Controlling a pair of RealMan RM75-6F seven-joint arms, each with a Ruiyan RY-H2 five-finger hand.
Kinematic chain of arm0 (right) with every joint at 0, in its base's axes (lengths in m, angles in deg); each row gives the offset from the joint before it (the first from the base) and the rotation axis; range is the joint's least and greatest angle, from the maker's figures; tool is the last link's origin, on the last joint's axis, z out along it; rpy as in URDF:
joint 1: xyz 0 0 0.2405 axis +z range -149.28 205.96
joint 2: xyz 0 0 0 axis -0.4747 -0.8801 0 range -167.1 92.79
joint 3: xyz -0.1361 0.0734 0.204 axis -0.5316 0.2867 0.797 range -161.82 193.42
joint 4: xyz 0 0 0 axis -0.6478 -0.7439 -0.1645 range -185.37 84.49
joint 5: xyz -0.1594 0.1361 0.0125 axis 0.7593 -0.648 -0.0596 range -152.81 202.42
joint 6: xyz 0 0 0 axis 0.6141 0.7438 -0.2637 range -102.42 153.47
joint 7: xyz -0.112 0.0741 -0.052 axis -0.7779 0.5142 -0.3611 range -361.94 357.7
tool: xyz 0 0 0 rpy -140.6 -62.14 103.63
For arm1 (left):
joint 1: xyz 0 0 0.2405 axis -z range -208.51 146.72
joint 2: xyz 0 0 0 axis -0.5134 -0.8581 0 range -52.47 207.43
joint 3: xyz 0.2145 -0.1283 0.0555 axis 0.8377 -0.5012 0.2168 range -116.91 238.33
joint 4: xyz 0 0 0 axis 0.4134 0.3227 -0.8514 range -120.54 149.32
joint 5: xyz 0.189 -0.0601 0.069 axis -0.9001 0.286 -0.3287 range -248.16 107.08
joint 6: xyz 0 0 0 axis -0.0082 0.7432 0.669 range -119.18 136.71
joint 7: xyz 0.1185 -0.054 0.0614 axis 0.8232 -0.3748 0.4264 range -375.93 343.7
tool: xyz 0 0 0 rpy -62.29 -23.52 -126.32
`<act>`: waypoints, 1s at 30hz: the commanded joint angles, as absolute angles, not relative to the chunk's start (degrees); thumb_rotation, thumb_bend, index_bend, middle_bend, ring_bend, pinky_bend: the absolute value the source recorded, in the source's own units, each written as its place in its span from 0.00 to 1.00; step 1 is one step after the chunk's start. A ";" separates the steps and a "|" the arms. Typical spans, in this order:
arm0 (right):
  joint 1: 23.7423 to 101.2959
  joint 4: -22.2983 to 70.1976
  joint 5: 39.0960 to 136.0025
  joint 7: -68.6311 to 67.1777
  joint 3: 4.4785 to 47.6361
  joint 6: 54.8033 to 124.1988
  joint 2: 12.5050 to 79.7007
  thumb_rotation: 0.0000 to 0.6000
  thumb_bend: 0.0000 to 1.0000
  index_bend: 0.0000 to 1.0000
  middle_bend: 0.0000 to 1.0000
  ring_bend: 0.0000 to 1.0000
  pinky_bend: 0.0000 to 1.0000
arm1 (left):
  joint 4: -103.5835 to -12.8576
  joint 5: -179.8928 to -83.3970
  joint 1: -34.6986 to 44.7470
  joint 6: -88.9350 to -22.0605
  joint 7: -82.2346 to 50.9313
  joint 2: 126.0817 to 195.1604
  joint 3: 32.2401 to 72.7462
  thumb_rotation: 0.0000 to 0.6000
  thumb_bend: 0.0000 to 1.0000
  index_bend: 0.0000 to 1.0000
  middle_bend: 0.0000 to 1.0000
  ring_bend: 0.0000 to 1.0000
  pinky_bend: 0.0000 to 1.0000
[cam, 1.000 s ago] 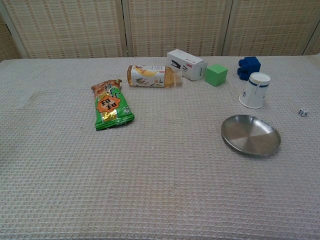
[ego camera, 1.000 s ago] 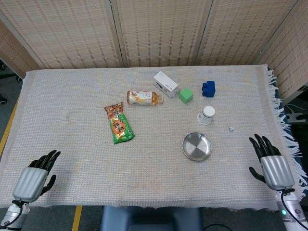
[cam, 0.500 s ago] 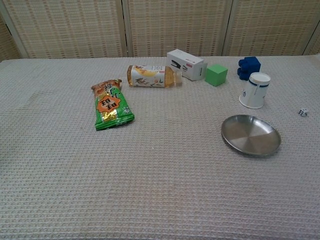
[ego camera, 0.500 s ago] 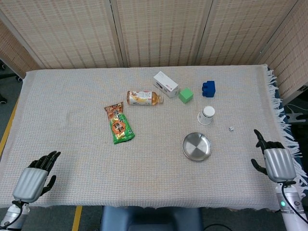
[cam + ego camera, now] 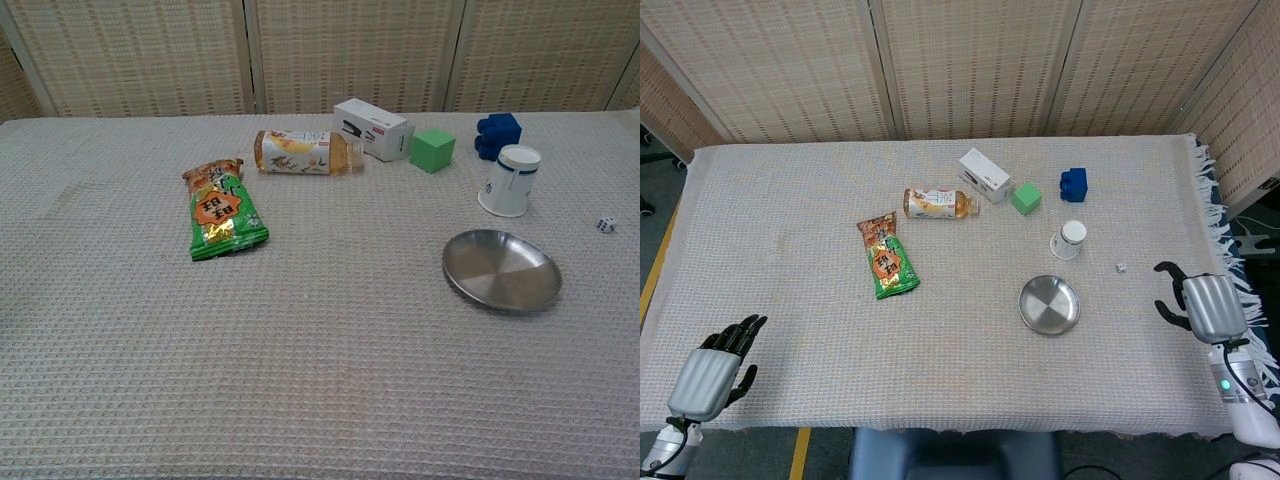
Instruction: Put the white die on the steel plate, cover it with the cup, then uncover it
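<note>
The small white die [image 5: 1120,267] [image 5: 605,225] lies on the cloth to the right of the upside-down white cup [image 5: 1068,240] [image 5: 509,180]. The steel plate [image 5: 1049,305] [image 5: 502,271] sits empty in front of the cup. My right hand [image 5: 1200,302] hovers near the table's right edge, right of the die and apart from it, fingers curled in and holding nothing. My left hand [image 5: 712,367] hovers at the front left corner, fingers apart, empty. Neither hand shows in the chest view.
A green snack bag [image 5: 886,260], a lying tea bottle [image 5: 935,203], a white box [image 5: 985,174], a green cube [image 5: 1026,198] and a blue block [image 5: 1073,184] lie across the middle and back. The cloth's fringed edge [image 5: 1230,280] runs beside my right hand.
My right hand has moved forward along the right edge toward the die and turned, its fingers curling in. The left hand and all objects are still.
</note>
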State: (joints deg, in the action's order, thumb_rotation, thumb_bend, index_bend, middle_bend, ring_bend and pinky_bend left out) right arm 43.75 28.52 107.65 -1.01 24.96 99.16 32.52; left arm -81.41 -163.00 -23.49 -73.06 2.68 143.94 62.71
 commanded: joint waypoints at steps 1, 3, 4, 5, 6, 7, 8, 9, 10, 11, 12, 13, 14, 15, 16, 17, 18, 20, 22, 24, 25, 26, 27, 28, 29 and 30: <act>47.15 23.15 105.78 4.44 25.96 93.57 33.21 1.00 0.18 0.33 0.82 0.88 0.74 | -81.47 -163.04 -23.48 -73.05 2.78 143.94 62.74 1.00 0.45 0.07 0.10 0.19 0.36; 47.99 21.69 105.03 5.97 26.03 91.61 33.39 1.00 0.19 0.31 0.82 0.88 0.74 | -81.52 -163.10 -23.50 -73.15 2.80 143.93 62.75 1.00 0.45 0.07 0.10 0.19 0.36; 48.52 20.71 104.47 7.08 26.15 90.40 33.61 1.00 0.19 0.29 0.82 0.88 0.74 | -81.52 -163.17 -23.55 -73.26 2.75 143.92 62.76 1.00 0.45 0.07 0.10 0.19 0.36; 48.92 19.93 103.95 7.89 26.26 89.41 33.81 1.00 0.19 0.27 0.82 0.88 0.74 | -81.50 -163.17 -23.57 -73.31 2.71 143.91 62.77 1.00 0.45 0.07 0.10 0.19 0.36; 49.50 18.75 103.30 8.93 26.38 88.01 34.13 1.00 0.19 0.26 0.82 0.88 0.74 | -81.49 -163.17 -23.59 -73.34 2.68 143.90 62.78 1.00 0.45 0.07 0.10 0.19 0.36; 49.98 17.81 102.89 9.96 26.47 86.92 34.44 1.00 0.19 0.25 0.82 0.88 0.74 | -81.50 -163.15 -23.59 -73.32 2.67 143.89 62.77 1.00 0.45 0.07 0.10 0.19 0.36; 50.62 16.75 102.37 11.92 26.47 85.05 34.71 1.00 0.19 0.25 0.82 0.88 0.74 | -81.49 -163.10 -23.58 -73.29 2.65 143.89 62.77 1.00 0.45 0.07 0.10 0.19 0.36; 51.11 15.99 101.99 13.48 26.48 83.60 34.86 1.00 0.20 0.25 0.82 0.88 0.74 | -81.48 -163.08 -23.58 -73.26 2.68 143.89 62.77 1.00 0.45 0.07 0.10 0.19 0.36; 51.63 15.04 101.75 14.75 26.41 82.21 35.07 1.00 0.21 0.25 0.82 0.88 0.74 | -81.48 -163.07 -23.57 -73.23 2.70 143.89 62.78 1.00 0.45 0.07 0.10 0.19 0.36; 52.12 14.05 101.57 15.84 26.32 80.93 35.35 1.00 0.22 0.26 0.82 0.88 0.74 | -81.48 -163.08 -23.55 -73.19 2.69 143.89 62.80 1.00 0.45 0.07 0.10 0.19 0.36; 52.58 13.06 101.42 16.79 26.22 79.81 35.68 1.00 0.23 0.27 0.82 0.88 0.74 | -81.48 -163.08 -23.54 -73.16 2.68 143.89 62.81 1.00 0.45 0.07 0.10 0.19 0.36; 53.10 11.68 101.31 17.69 26.15 78.83 36.33 1.00 0.23 0.28 0.82 0.88 0.74 | -81.48 -163.09 -23.53 -73.16 2.71 143.88 62.80 1.00 0.45 0.07 0.10 0.19 0.36; 53.44 10.52 101.23 18.00 26.11 78.39 37.00 1.00 0.24 0.30 0.83 0.88 0.74 | -81.48 -163.08 -23.53 -73.15 2.72 143.88 62.81 1.00 0.45 0.07 0.10 0.19 0.36; 53.75 9.34 101.14 18.14 26.06 78.01 37.74 1.00 0.25 0.31 0.83 0.88 0.74 | -81.49 -163.04 -23.52 -73.12 2.73 143.89 62.80 1.00 0.45 0.07 0.10 0.19 0.36; 54.13 7.87 101.04 18.42 26.00 77.61 38.75 1.00 0.26 0.32 0.83 0.89 0.74 | -81.50 -162.97 -23.51 -73.05 2.74 143.90 62.80 1.00 0.45 0.07 0.10 0.19 0.36; 54.38 6.75 100.98 18.78 26.03 77.45 39.56 1.00 0.28 0.34 0.83 0.89 0.75 | -81.51 -162.95 -23.50 -73.02 2.74 143.89 62.80 1.00 0.45 0.07 0.10 0.19 0.36; 54.62 5.56 100.93 19.18 26.03 77.28 40.41 1.00 0.29 0.35 0.84 0.89 0.75 | -81.53 -162.94 -23.49 -73.00 2.75 143.88 62.81 1.00 0.45 0.07 0.10 0.19 0.36; 55.17 2.68 100.93 20.14 25.91 76.75 42.27 1.00 0.31 0.36 0.84 0.90 0.76 | -81.56 -162.94 -23.47 -72.95 2.73 143.86 62.83 1.00 0.45 0.07 0.10 0.19 0.36; 55.71 0.13 100.82 21.58 25.78 75.68 43.80 1.00 0.31 0.36 0.84 0.90 0.76 | -81.61 -162.96 -23.48 -72.97 2.66 143.83 62.85 1.00 0.45 0.07 0.10 0.19 0.36; 56.13 -1.70 100.71 23.14 25.66 74.56 44.82 1.00 0.31 0.36 0.84 0.90 0.76 | -81.58 -162.96 -23.50 -73.01 2.71 143.84 62.84 1.00 0.45 0.07 0.10 0.19 0.36; 56.42 -2.76 100.63 24.18 25.59 73.72 45.40 1.00 0.31 0.36 0.84 0.90 0.76 | -81.56 -162.91 -23.50 -73.00 2.74 143.86 62.84 1.00 0.45 0.07 0.10 0.19 0.36; 56.62 -3.53 100.66 24.86 25.50 73.17 45.78 1.00 0.31 0.36 0.84 0.90 0.76 | -81.54 -162.88 -23.50 -72.98 2.77 143.88 62.83 1.00 0.45 0.07 0.10 0.19 0.36; 56.82 -4.26 100.65 25.41 25.40 72.61 46.15 1.00 0.31 0.36 0.84 0.90 0.76 | -81.53 -162.86 -23.48 -72.94 2.80 143.90 62.82 1.00 0.45 0.07 0.10 0.19 0.36; 57.08 -5.15 100.67 25.82 25.19 71.78 46.56 1.00 0.31 0.36 0.84 0.90 0.76 | -81.55 -162.81 -23.47 -72.89 2.84 143.90 62.82 1.00 0.45 0.07 0.10 0.19 0.36; 57.26 -5.74 100.71 26.01 25.05 71.29 46.84 1.00 0.31 0.36 0.84 0.90 0.76 | -81.57 -162.80 -23.46 -72.87 2.85 143.88 62.83 1.00 0.45 0.07 0.10 0.19 0.36; 57.39 -6.28 100.67 26.13 24.96 70.90 47.13 1.00 0.31 0.36 0.84 0.90 0.76 | -81.56 -162.81 -23.46 -72.88 2.84 143.88 62.82 1.00 0.45 0.07 0.10 0.19 0.36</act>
